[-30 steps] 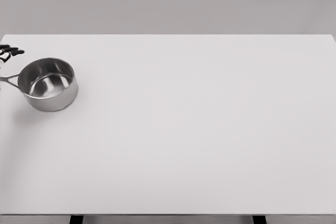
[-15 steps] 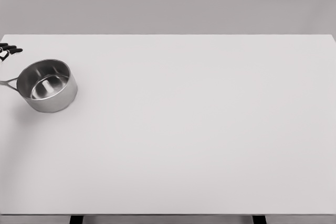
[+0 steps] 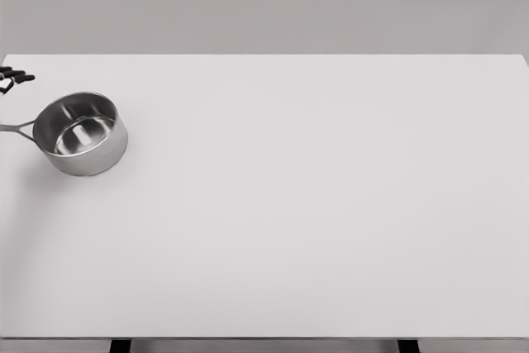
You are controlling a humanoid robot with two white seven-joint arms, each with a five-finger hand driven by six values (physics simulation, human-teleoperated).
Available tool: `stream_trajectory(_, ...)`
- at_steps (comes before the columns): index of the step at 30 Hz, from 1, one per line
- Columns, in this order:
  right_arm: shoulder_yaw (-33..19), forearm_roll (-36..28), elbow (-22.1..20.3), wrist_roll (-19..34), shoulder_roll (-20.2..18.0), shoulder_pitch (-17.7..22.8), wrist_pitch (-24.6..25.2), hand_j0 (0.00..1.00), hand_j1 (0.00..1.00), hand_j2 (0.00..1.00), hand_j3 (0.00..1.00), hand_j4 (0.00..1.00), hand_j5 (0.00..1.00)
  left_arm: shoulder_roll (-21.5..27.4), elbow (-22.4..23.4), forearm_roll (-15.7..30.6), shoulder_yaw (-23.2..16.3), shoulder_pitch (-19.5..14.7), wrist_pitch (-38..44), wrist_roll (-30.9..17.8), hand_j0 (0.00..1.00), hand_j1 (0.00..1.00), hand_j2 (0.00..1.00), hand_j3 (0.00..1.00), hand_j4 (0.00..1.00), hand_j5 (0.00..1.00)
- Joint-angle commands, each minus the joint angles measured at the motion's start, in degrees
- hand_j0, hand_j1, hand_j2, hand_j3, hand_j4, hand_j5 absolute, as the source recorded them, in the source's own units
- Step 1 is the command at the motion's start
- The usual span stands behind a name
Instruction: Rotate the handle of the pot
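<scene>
The steel pot (image 3: 81, 134) stands upright near the worktop's (image 3: 314, 204) left edge, toward its far corner, its thin handle (image 3: 15, 128) pointing left and running out of view at that edge. Only a few dark fingertips (image 3: 15, 77) of a hand show at the far left edge, above and apart from the handle; which arm carries them, and whether the hand is apart or together, cannot be told. Judged as the approach or regrasp stage, the next move calls for contact on the handle, then swinging it about the pot's base without tipping.
</scene>
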Motion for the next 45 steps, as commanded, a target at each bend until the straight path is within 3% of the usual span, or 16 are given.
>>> stream_trajectory(1, 0.0, 0.0, 0.1, 0.0, 0.0, 0.0, 0.0, 1.00, 1.00, 1.00, 1.00, 1.00, 1.00, -0.2, 0.0, 0.1, -0.2, 0.0, 0.1, 0.0, 1.00, 1.00, 1.00, 1.00, 1.00, 1.00)
stream_trajectory(16, 0.0, 0.0, 0.1, 0.0, 0.0, 0.0, 0.0, 1.00, 1.00, 1.00, 1.00, 1.00, 1.00, -0.3, 0.1, -0.9, -0.4, -1.2, 0.1, 0.0, 1.00, 1.00, 1.00, 1.00, 1.00, 1.00)
stream_trajectory(20, 0.0, 0.0, 0.0, 0.0, 0.0, 0.0, 0.0, 1.00, 1.00, 1.00, 1.00, 1.00, 1.00, 1.5, -0.7, 0.8, 0.1, -1.4, 0.1, 0.0, 1.00, 1.00, 1.00, 1.00, 1.00, 1.00)
stream_trajectory(22, 0.0, 0.0, 0.1, 0.0, 0.0, 0.0, 0.0, 1.00, 1.00, 1.00, 1.00, 1.00, 1.00, 5.2, -2.8, 6.8, 0.0, -0.5, 0.1, -0.2, 1.00, 1.00, 1.00, 1.00, 1.00, 1.00)
stream_trajectory(24, 0.0, 0.0, 0.1, 0.0, 0.0, 0.0, 0.0, 1.00, 1.00, 1.00, 1.00, 1.00, 1.00, 9.2, -8.6, 12.6, -0.1, 0.8, 0.1, -0.3, 1.00, 1.00, 1.00, 1.00, 1.00, 1.00)
stream_trajectory(26, 0.0, 0.0, 0.0, 0.0, 0.0, 0.0, 0.0, 1.00, 1.00, 1.00, 1.00, 1.00, 1.00, 10.5, -17.3, 16.2, -0.1, 1.8, 0.1, -0.6, 1.00, 1.00, 1.00, 1.00, 1.00, 1.00)
stream_trajectory(29, -0.1, 0.0, 0.1, 0.0, 0.0, 0.0, 0.0, 1.00, 1.00, 1.00, 1.00, 1.00, 1.00, 8.6, -19.9, 15.6, -0.9, 1.2, 0.1, -0.7, 1.00, 1.00, 1.00, 1.00, 1.00, 1.00)
stream_trajectory(31, 0.0, 0.0, 0.0, 0.0, 0.0, 0.0, 0.0, 1.00, 1.00, 1.00, 1.00, 1.00, 1.00, 3.0, -19.7, 14.2, -1.2, 0.4, 0.1, -0.9, 1.00, 1.00, 1.00, 1.00, 1.00, 1.00)
stream_trajectory(34, 0.0, 0.0, 0.1, 0.0, 0.0, 0.0, 0.0, 1.00, 1.00, 1.00, 1.00, 1.00, 1.00, -0.1, -19.6, 12.9, -6.5, -0.7, 0.1, -0.9, 1.00, 1.00, 1.00, 1.00, 1.00, 1.00)
stream_trajectory(37, 0.0, 0.0, 0.1, 0.0, 0.0, 0.0, 0.0, 1.00, 1.00, 1.00, 1.00, 1.00, 1.00, -1.8, -19.3, 10.4, -10.5, -4.7, 0.1, -1.0, 1.00, 1.00, 1.00, 1.00, 1.00, 1.00)
stream_trajectory(45, 0.0, 0.0, 0.1, 0.0, 0.0, 0.0, 0.0, 1.00, 1.00, 1.00, 1.00, 1.00, 1.00, -1.3, -19.2, 10.3, -10.8, -5.4, 0.1, -1.0, 1.00, 1.00, 1.00, 1.00, 1.00, 1.00)
